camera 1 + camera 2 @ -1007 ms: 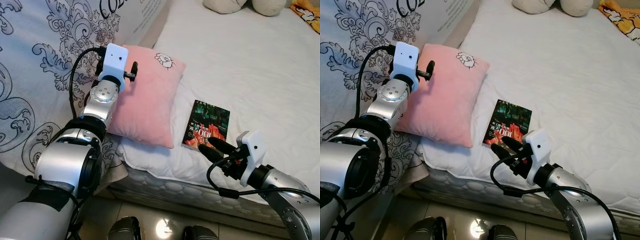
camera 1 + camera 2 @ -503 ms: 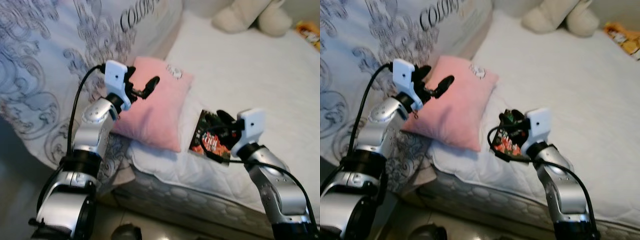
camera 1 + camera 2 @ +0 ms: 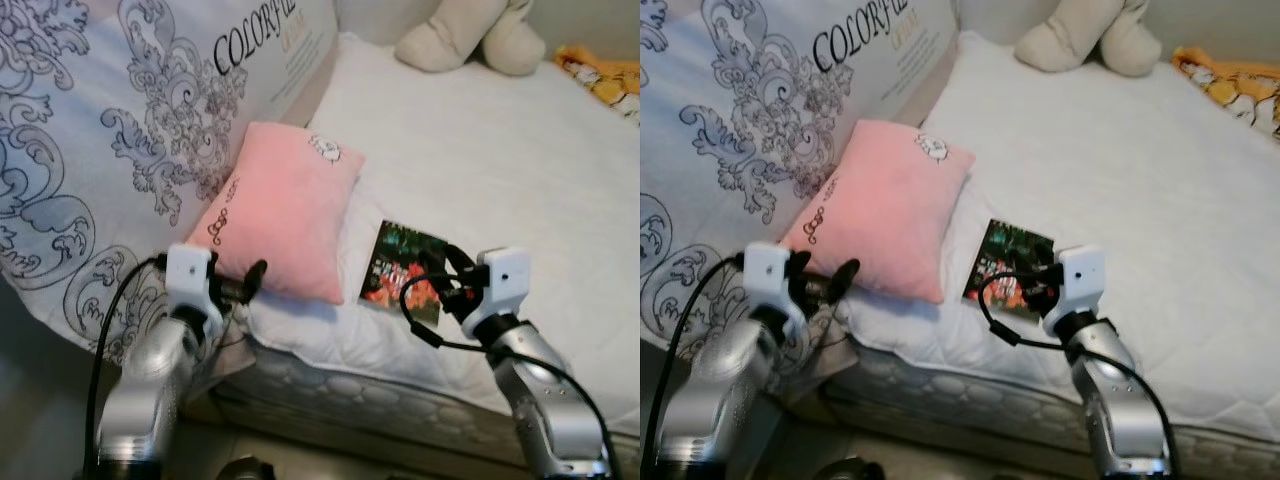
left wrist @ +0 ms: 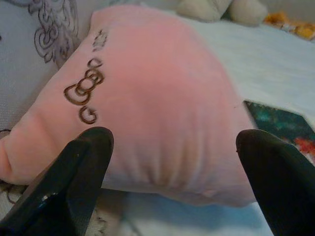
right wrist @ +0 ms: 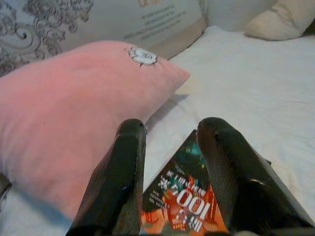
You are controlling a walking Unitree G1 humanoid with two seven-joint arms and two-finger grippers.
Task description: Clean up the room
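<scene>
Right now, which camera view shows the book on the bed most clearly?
The right eye view: the whole book lies flat beside the pink pillow, before the right gripper. The left eye view is similar. The right wrist view shows its cover close, partly behind the fingers. The left wrist view catches a corner.

The head's two eyes look forward and down from the bed's (image 3: 560, 160) edge, while the left wrist camera sits close behind its spread fingers (image 4: 74, 182) facing the pillow (image 4: 162, 113), and the right looks between its fingers (image 5: 118, 182) at what seems a book (image 5: 184, 206), the pillow beyond.
</scene>
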